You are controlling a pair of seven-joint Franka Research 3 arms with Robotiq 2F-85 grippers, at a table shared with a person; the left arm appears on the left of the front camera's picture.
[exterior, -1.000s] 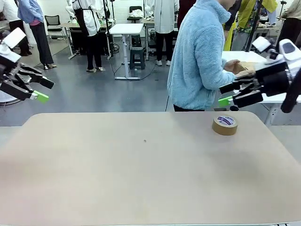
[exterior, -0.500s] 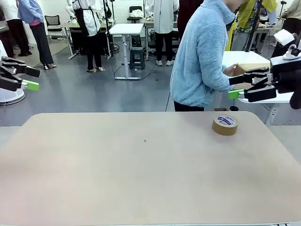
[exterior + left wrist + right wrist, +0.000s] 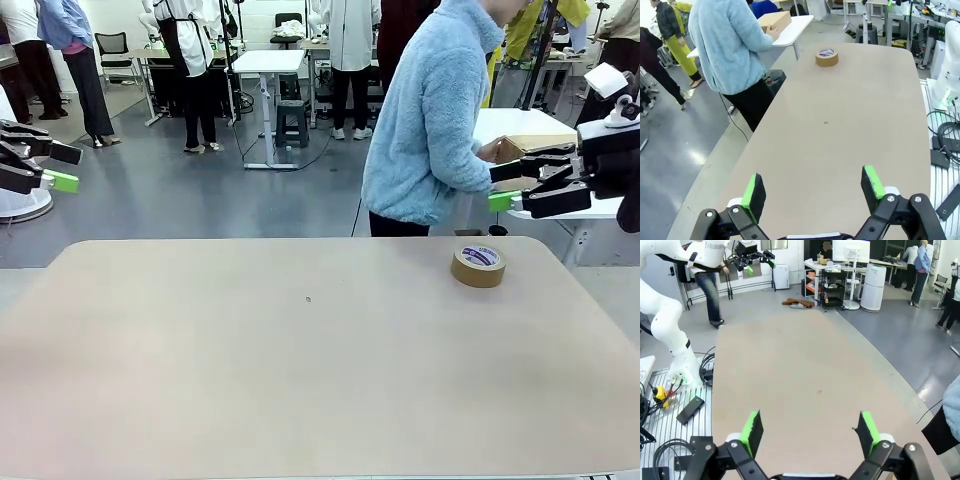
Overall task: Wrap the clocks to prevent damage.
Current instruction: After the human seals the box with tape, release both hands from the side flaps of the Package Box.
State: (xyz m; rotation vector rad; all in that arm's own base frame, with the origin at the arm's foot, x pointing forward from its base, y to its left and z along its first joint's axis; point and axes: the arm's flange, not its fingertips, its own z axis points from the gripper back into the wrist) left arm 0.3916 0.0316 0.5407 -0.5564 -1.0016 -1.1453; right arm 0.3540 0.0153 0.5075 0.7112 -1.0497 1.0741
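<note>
Both tools up off the table from what I see. Left gripper point(image 3: 812, 190): jaws spread wide, green pads point(image 3: 754, 189) well apart, nothing between them, touching nothing; it hangs at 9 o'clock of the front view point(image 3: 50, 168). Right gripper point(image 3: 810, 430): same, jaws fully apart and bare, hanging at 3 o'clock in the front view point(image 3: 512, 185), above the table's far right corner.

Beige flat tabletop point(image 3: 300, 380) is below both. Brown round roll of packing tape with a white-and-blue label point(image 3: 478, 265) lies flat at about 2 o'clock on the table, near the far edge, apart from the right gripper.

Further out, person in a light blue fleece jacket point(image 3: 430, 120) stands at 12–1 o'clock beyond the far edge, turned to a white side table, hand point(image 3: 773, 33) on a brown cardboard box point(image 3: 775, 21).

I can't spot the clocks on my table.
</note>
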